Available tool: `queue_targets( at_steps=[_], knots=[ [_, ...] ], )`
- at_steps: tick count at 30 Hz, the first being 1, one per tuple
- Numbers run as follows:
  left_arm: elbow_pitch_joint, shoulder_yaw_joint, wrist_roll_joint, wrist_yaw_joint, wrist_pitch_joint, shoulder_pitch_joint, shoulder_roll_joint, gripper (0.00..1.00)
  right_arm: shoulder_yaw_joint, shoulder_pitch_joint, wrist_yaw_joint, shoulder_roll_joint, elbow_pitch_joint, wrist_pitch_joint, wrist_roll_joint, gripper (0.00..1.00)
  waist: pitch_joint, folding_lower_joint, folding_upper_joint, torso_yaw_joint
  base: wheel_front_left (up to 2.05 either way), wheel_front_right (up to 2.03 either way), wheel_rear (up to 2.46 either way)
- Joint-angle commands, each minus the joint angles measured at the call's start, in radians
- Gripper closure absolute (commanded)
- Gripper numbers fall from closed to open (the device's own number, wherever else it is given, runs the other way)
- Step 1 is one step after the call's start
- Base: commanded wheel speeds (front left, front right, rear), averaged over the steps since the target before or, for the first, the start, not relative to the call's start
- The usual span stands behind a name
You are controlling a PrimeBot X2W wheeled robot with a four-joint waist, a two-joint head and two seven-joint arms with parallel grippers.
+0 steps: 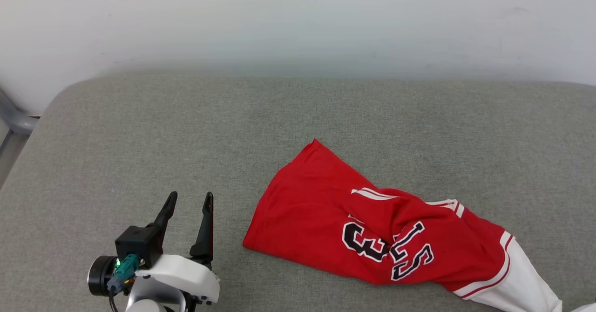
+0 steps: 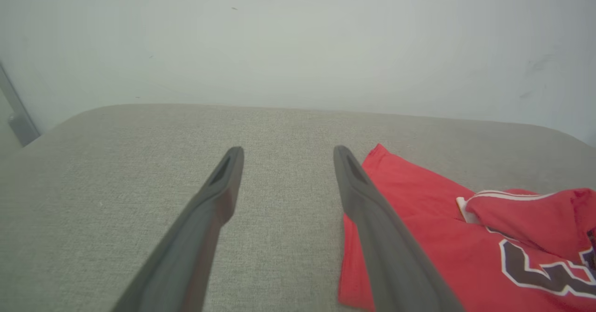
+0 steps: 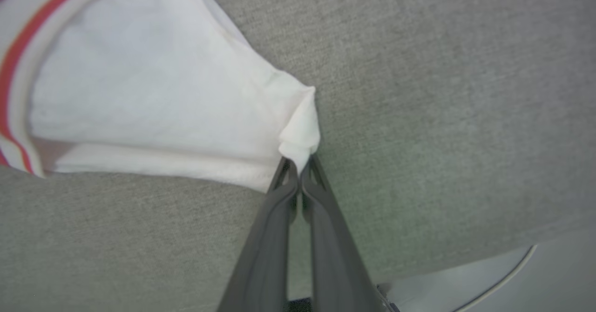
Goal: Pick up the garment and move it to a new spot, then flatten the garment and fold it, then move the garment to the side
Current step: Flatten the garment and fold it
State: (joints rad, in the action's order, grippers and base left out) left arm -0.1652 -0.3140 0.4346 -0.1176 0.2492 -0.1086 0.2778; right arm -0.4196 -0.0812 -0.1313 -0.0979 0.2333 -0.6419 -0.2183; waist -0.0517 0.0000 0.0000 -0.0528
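As right tool pinches its sleeve, garment beside left tool

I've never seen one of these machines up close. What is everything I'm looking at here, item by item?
shirt: one, red and white with black lettering and a 3; lying crumpled on the cushion, right of centre in the head view.
cushion: one, grey fabric; under the shirt, spanning the scene.
wall: one, off-white; behind the cushion.
metal bar: one, grey; at the far left edge, beside the cushion.
left gripper: one, dark fingers on a white body; open, over bare cushion left of the shirt, apart from it.
right gripper: one, dark fingers; shut on a corner of the shirt's white sleeve.
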Motion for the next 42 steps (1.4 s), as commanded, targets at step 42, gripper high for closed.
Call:
queue_targets(
  at_steps=[42],
  knots=[
    [-0.058, -0.068, 0.095, 0.058, -0.272, -0.062, 0.048, 0.00, 0.356, -0.087, 0.001, 0.048, -0.391, 0.574, 0.075, 0.00, 0.096, 0.0000, 0.0000, 0.111, 0.00, 0.00, 0.00]
  ],
)
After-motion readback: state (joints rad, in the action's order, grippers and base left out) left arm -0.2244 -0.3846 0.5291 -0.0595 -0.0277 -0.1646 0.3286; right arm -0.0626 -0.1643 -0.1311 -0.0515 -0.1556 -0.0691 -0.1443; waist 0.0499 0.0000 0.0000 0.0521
